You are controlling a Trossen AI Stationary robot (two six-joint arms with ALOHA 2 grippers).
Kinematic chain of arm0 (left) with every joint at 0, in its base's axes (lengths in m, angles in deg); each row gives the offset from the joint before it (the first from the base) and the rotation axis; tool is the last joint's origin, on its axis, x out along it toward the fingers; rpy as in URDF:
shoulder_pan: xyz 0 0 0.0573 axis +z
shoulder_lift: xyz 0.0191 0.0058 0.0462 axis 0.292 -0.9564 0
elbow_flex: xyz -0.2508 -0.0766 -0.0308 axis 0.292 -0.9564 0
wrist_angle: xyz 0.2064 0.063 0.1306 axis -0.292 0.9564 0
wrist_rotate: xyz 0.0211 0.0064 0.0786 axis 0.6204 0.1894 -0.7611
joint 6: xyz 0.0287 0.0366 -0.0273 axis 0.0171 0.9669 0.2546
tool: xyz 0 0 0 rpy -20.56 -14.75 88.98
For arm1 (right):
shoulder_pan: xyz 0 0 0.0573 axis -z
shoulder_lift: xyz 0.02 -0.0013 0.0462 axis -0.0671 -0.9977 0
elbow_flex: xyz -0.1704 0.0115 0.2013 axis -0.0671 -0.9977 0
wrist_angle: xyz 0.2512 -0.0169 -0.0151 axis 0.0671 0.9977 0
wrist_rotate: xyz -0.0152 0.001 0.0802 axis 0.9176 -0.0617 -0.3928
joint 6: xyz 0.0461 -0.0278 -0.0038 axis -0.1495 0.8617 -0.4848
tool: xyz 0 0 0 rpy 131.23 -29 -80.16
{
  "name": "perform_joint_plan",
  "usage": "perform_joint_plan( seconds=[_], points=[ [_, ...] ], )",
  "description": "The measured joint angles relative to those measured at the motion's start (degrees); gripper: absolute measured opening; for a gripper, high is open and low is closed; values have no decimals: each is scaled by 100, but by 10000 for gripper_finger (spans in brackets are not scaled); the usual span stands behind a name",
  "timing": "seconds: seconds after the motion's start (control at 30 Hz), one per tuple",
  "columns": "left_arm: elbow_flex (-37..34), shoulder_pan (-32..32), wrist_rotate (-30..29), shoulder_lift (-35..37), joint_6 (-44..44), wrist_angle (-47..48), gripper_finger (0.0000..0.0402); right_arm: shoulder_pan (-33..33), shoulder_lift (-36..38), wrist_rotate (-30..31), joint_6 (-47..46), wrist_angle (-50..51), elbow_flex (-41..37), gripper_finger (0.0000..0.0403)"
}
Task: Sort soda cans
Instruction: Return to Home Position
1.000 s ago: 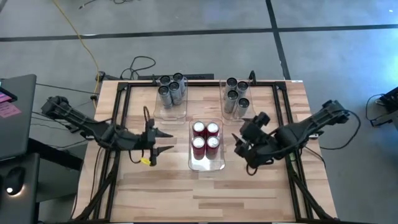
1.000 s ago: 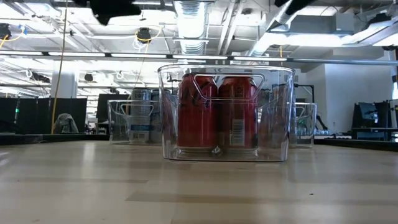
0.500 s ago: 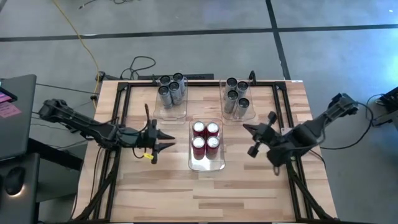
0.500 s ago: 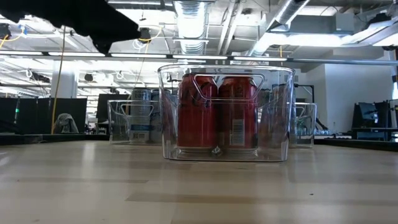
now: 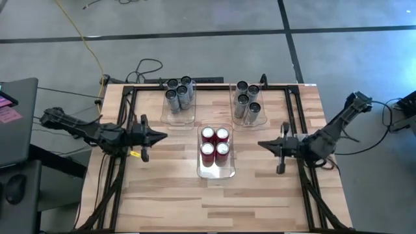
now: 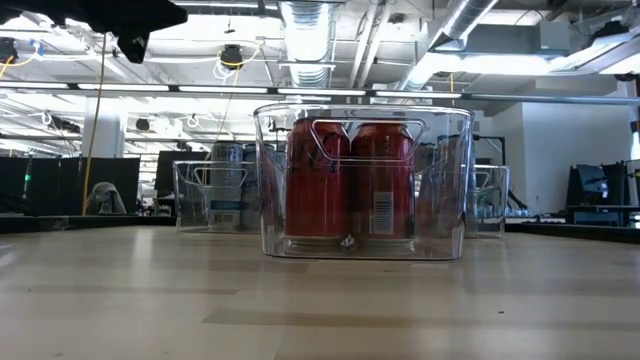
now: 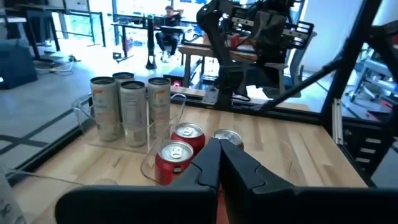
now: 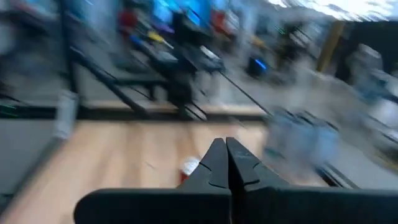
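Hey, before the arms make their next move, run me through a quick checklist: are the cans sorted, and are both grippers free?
1. Four red cans standing upright in the centre bin: ok.
2. Four silver cans in the left rear bin: ok.
3. Four more silver cans in the right rear bin: ok.
4. Left gripper shut, holding nothing, apart from the centre bin on its left: ok.
5. Right gripper shut, holding nothing, apart from that bin on its right: ok.
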Motion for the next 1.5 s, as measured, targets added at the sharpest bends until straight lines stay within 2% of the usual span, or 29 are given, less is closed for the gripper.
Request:
perform_joint_plan(
  seconds=[0.1,0.2,0.3,0.47,0.67,0.93,1.1,1.33,1.5],
  points=[
    [0,-64,-1,111,68,81,1,398,356,-1014,626,-1152,-627,1],
    [0,-142,-5,128,310,110,1,998,690,-1623,680,-1421,-1093,1],
    [0,-157,-142,162,470,279,1,1610,1039,-2007,453,-1374,-1438,1],
    [-32,-155,-401,560,494,702,1,2222,1912,-2677,435,-1239,-1912,0],
    [-680,-146,-464,1382,491,620,0,2610,2929,-3398,-43,-331,-2060,0],
    [-1257,-144,-493,2505,485,690,0,2597,3782,-3485,-339,817,-2058,0],
    [-1305,-144,-478,3007,334,1532,0,2590,3948,-3494,-430,1113,-2058,0],
    [-1324,-144,-57,2964,299,1693,0,2595,3954,-3490,-494,937,-2312,0],
    [-1885,-107,35,2963,692,933,0,2710,3949,-3470,-487,624,-2715,0]
  ],
)
